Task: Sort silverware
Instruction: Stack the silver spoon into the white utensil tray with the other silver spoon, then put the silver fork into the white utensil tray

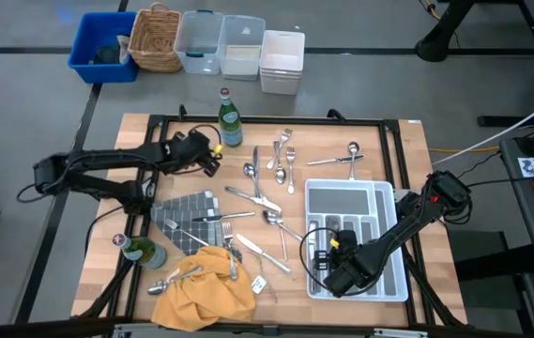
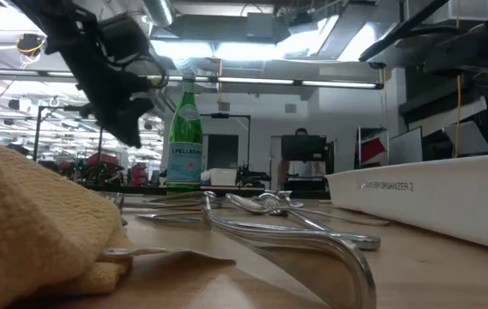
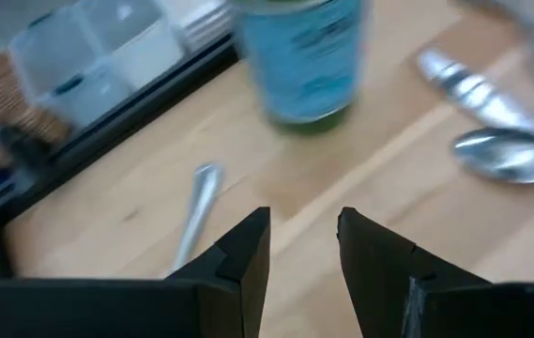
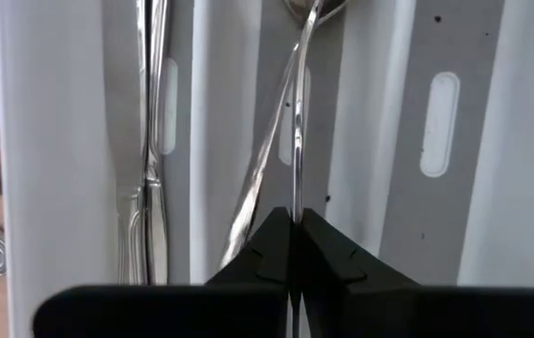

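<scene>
Right gripper (image 4: 295, 230) over the near end of the white divided plastic tray (image 1: 379, 192), fingers pinched together on the thin handle of a shiny silver-coloured metal spoon (image 4: 297, 113). Spoon lying lengthwise in a middle compartment of the tray, bowl at the far end. More slim metal cutlery (image 4: 149, 141) lying in the neighbouring compartment.

Left gripper (image 3: 304, 244) well apart from the tray, above bare wooden tabletop (image 1: 398, 141) just beside the tall green glass bottle with a blue label (image 1: 230, 120). Fingers parted, nothing between them.

Remaining scattered silver-coloured forks, knives and spoons (image 1: 267, 183) spread on the wood between the bottle and the tray. Several more pieces on the grey checked cloth (image 1: 187, 211) and on the crumpled mustard-yellow cloth (image 1: 205, 286), both on the side away from the tray. Second green bottle (image 1: 144, 252) standing beside the yellow cloth.
</scene>
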Controlling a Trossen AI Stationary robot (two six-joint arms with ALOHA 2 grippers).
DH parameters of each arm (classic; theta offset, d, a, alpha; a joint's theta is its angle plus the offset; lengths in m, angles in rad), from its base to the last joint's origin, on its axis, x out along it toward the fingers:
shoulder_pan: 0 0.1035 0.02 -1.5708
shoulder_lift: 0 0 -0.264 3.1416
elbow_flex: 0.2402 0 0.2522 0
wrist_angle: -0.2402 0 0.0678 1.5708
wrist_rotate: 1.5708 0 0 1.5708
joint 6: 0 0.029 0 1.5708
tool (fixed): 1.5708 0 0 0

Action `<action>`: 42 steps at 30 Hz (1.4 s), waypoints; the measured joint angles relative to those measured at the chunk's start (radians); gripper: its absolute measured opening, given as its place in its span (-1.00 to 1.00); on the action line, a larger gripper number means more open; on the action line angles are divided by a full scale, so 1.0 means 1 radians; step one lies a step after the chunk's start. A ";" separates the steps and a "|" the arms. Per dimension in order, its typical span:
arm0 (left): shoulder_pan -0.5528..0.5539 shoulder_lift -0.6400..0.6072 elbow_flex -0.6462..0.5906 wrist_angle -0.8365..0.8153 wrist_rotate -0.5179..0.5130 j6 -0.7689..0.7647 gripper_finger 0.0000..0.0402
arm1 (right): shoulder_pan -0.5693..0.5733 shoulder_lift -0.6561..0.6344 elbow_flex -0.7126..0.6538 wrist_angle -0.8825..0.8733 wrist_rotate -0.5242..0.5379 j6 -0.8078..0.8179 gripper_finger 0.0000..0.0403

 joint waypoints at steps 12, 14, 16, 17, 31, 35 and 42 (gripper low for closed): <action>0.333 0.003 0.000 -0.078 0.167 0.113 -0.43 | 0.000 0.000 0.000 0.000 -0.010 -0.017 -0.41; 0.379 0.005 0.000 -0.077 0.206 0.142 -0.43 | 0.000 0.000 0.000 0.001 -0.010 -0.017 -0.37; 0.417 0.016 0.000 -0.078 0.260 0.176 -0.43 | 0.000 0.000 0.000 0.001 -0.010 -0.017 -0.37; 0.434 0.025 0.000 -0.079 0.285 0.192 -0.43 | 0.000 0.000 0.000 0.000 -0.010 -0.017 -0.37; 0.480 0.228 -0.001 -0.066 0.322 0.342 -0.43 | 0.000 -0.003 0.082 -0.067 -0.013 -0.024 -0.42; 0.473 0.238 -0.001 -0.037 0.306 0.335 -0.43 | 0.000 -0.003 0.124 -0.125 -0.012 -0.026 -0.42; 0.480 0.280 -0.001 -0.009 0.296 0.352 -0.43 | 0.000 -0.004 0.215 -0.246 0.046 -0.041 -0.42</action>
